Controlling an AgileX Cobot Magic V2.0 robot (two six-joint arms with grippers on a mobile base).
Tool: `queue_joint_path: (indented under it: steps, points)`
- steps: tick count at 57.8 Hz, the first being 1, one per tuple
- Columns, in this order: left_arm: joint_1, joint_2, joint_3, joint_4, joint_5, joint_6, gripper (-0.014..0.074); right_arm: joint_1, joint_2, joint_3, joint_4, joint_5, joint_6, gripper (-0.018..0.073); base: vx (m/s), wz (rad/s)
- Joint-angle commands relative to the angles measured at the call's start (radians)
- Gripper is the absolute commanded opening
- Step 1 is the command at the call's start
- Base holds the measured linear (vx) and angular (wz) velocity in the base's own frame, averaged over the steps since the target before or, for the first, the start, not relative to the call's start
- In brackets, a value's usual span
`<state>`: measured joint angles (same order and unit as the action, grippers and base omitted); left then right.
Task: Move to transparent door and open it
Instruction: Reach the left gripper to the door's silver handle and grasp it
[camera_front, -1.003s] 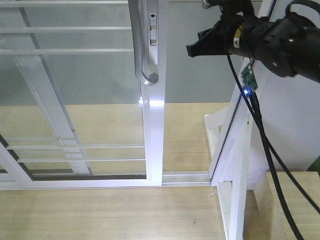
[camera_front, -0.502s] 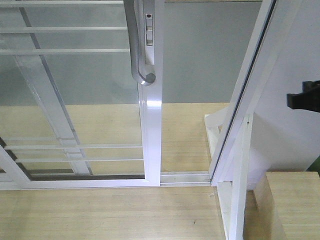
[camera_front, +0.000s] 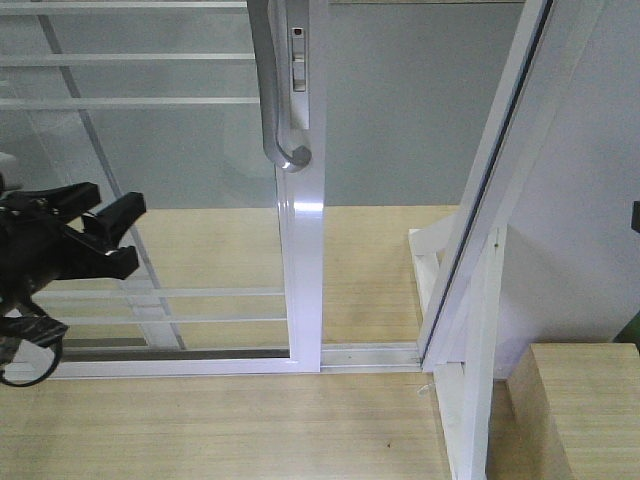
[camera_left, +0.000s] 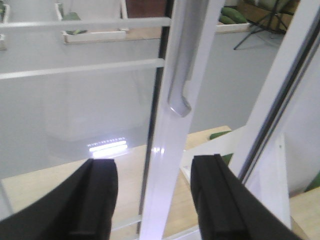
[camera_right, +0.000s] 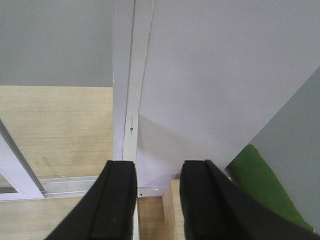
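Observation:
The transparent door (camera_front: 303, 250) is a white-framed glass panel with thin horizontal bars and a curved grey handle (camera_front: 272, 90) beside a lock plate. It stands slid left, leaving a gap to the slanted white jamb (camera_front: 490, 200). My left gripper (camera_front: 122, 232) hangs open at the left, in front of the glass, below and left of the handle. In the left wrist view the open gripper (camera_left: 154, 167) frames the door's white stile (camera_left: 172, 135), with the handle (camera_left: 181, 95) above; nothing is held. My right gripper (camera_right: 157, 170) is open and empty, facing a white wall.
A white post (camera_front: 478, 340) and a light wooden box (camera_front: 585, 400) stand at the lower right. The door's metal floor track (camera_front: 370, 355) crosses the wooden floor. In the right wrist view, something green (camera_right: 260, 185) lies beside the white wall panel (camera_right: 215, 75).
The right arm left the upper right of the front view. The left gripper came in at the left edge. The door's stile sits where it was one second ago.

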<state>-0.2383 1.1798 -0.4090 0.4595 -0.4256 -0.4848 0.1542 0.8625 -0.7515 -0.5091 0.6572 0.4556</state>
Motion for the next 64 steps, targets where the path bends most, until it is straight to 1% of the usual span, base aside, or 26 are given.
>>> queue_joint_path:
  steps: [1,7,15,22,41,64]
  points:
    - [-0.028,0.075,-0.056,-0.011,-0.183,0.001,0.0461,-0.006,0.003,-0.029,-0.017,-0.081,0.007,0.0309,0.00,0.00]
    - [-0.057,0.185,-0.137,-0.011,-0.216,0.016,0.0461,-0.006,0.012,-0.029,-0.014,-0.086,0.007,0.0309,0.00,0.00]
    - [-0.077,0.316,-0.290,-0.013,-0.215,0.088,0.0461,-0.006,0.012,-0.029,-0.008,-0.086,0.007,0.0309,0.00,0.00]
    - [-0.083,0.414,-0.421,-0.021,-0.203,0.087,0.0461,-0.006,0.012,-0.029,-0.008,-0.086,0.007,0.0309,0.00,0.00]
    - [-0.086,0.597,-0.694,-0.021,-0.174,0.086,0.0461,-0.006,0.012,-0.029,-0.006,-0.086,0.007,0.0309,0.00,0.00]
    - [-0.122,0.749,-0.956,-0.020,-0.113,0.086,0.0461,-0.006,0.012,-0.029,-0.007,-0.082,0.007,0.0309,0.00,0.00]
